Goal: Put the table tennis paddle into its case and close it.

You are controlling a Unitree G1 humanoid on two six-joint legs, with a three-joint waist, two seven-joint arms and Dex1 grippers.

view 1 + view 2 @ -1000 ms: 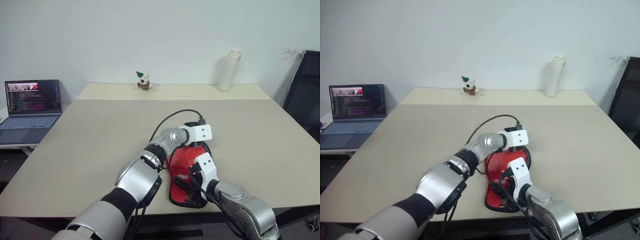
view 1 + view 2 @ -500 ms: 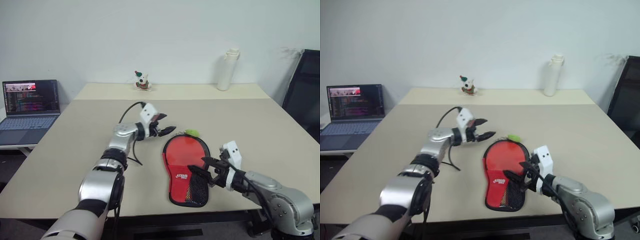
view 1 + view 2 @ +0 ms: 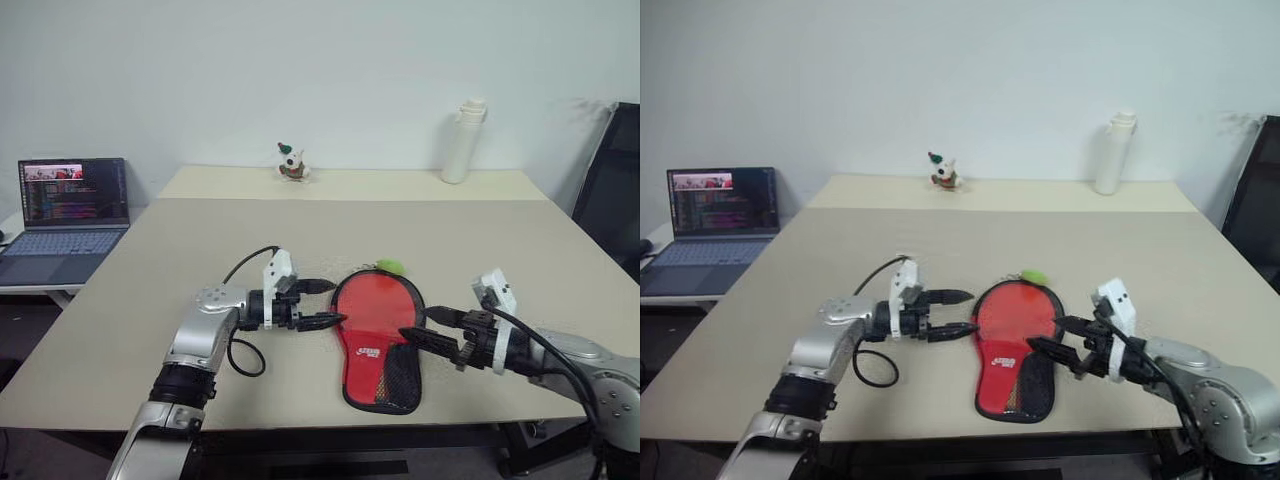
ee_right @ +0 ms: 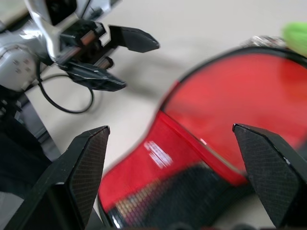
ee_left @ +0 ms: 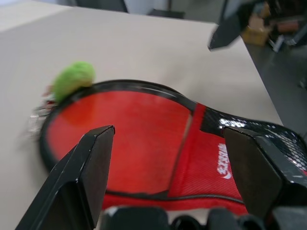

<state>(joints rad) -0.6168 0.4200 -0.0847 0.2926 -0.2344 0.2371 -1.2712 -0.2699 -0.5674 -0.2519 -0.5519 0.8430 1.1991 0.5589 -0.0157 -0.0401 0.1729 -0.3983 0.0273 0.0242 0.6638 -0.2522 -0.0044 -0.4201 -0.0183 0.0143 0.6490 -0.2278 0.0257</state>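
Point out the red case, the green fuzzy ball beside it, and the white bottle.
case [image 3: 372,305], left eye view, round red face
green ball [image 3: 388,266], left eye view, its middle
white bottle [image 3: 459,146], left eye view, mid body

One red case [image 3: 378,335] lies on one beige table [image 3: 200,260], with one small green fuzzy ball [image 3: 388,266] at its far edge. Two robot grippers are present, left [image 3: 325,303] and right [image 3: 420,327]. Also one white bottle [image 3: 462,141], one small figurine [image 3: 290,162] and one open laptop [image 3: 68,210].
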